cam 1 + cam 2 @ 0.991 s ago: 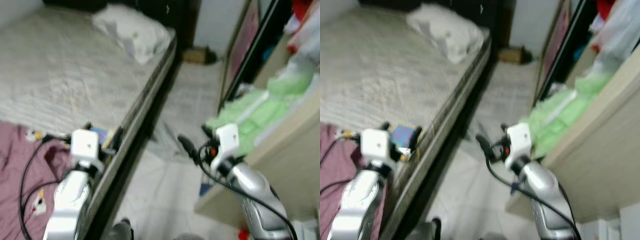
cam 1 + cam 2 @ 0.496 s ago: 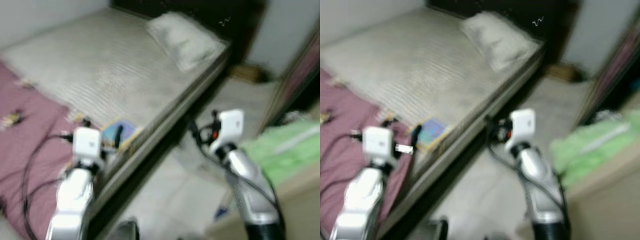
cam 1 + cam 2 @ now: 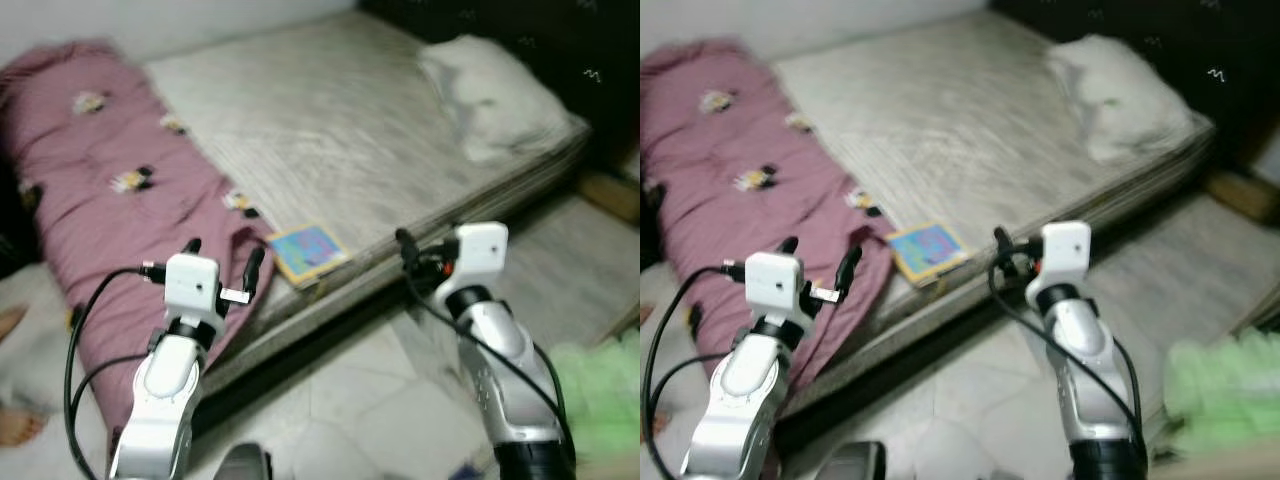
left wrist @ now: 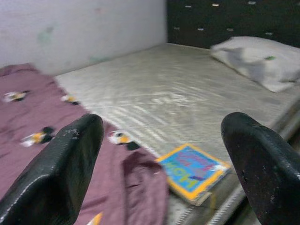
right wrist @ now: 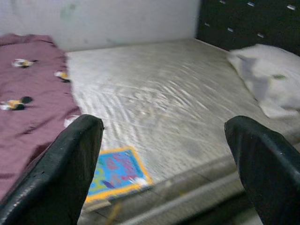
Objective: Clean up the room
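Observation:
A colourful picture book (image 3: 308,252) lies flat at the near edge of the grey mattress (image 3: 330,130). Right beside it, a maroon blanket (image 3: 110,210) with small cartoon prints is heaped over the bed's left end. A white pillow (image 3: 495,95) rests at the head of the bed. My left gripper (image 3: 222,256) is held up in front of the blanket's edge, open and holding nothing. My right gripper (image 3: 412,250) hovers by the bed's side, to the right of the book, open and holding nothing. In both wrist views the book (image 4: 194,171) lies ahead between the black fingers (image 5: 70,173).
A dark headboard (image 3: 520,35) backs the bed at the far right. A person's bare feet (image 3: 12,425) are on the floor at the left edge. White floor tiles (image 3: 340,420) lie below me, with a pale mat (image 3: 575,270) and green cloth (image 3: 605,385) to the right.
The camera has swung left, so the wardrobe and shelves have left the picture and the blanket-covered end of the bed has come in. Both grippers stay open and raised.

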### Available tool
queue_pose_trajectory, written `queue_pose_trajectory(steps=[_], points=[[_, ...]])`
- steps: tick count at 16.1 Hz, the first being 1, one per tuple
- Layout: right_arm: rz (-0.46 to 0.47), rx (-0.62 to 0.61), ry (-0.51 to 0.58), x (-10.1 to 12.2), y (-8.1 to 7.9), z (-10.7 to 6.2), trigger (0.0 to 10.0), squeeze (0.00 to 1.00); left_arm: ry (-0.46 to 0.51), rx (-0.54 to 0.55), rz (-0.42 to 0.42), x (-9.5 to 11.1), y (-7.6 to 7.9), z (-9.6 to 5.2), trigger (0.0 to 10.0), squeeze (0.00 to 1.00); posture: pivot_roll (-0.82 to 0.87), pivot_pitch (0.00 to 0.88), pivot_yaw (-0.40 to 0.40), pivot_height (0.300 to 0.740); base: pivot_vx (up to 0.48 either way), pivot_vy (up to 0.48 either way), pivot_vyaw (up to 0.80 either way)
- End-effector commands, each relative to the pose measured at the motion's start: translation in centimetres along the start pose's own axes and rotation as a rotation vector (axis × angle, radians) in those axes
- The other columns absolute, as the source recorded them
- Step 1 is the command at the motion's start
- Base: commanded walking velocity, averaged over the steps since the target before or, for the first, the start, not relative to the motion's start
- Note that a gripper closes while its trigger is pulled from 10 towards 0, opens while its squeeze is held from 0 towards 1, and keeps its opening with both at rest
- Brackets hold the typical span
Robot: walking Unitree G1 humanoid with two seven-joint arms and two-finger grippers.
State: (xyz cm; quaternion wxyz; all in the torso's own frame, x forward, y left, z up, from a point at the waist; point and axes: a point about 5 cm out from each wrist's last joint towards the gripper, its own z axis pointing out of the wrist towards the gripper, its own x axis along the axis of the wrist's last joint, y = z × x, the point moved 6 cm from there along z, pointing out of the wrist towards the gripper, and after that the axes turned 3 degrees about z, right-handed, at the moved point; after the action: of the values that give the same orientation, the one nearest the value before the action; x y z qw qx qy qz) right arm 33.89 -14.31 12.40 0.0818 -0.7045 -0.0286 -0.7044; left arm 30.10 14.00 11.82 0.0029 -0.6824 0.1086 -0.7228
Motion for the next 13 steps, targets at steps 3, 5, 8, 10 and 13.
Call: queue_pose_trajectory(steps=[3,5,8,10,13], points=[[0.006,0.012,0.015,0.27,-0.80,0.35,10.0,0.00,-0.014,-0.010,-0.008,-0.28,-0.21,-0.03,10.0,0.00,-0.01,0.066,-0.055,0.740,0.000,0.000,0.80],[0.006,0.009,0.024,0.49,-0.80,0.52,10.0,0.00,-0.012,-0.026,-0.013,-0.20,0.07,0.03,10.0,0.00,-0.01,0.072,-0.055,0.740,0.000,0.000,0.80],[0.009,0.005,0.029,0.61,-0.72,0.56,10.0,0.00,-0.010,-0.044,-0.021,-0.17,0.37,0.05,10.0,0.00,-0.02,0.071,-0.054,0.740,0.000,0.000,0.80],[0.012,0.008,0.027,0.54,-0.83,0.46,10.0,0.00,-0.010,-0.048,-0.022,-0.18,0.43,0.04,10.0,0.00,-0.02,0.071,-0.054,0.740,0.000,0.000,0.80],[0.011,0.011,0.023,0.36,-0.91,0.35,10.0,0.00,-0.009,-0.054,-0.025,-0.15,0.46,0.04,10.0,0.00,-0.02,0.073,-0.052,0.740,0.000,0.000,0.80]])
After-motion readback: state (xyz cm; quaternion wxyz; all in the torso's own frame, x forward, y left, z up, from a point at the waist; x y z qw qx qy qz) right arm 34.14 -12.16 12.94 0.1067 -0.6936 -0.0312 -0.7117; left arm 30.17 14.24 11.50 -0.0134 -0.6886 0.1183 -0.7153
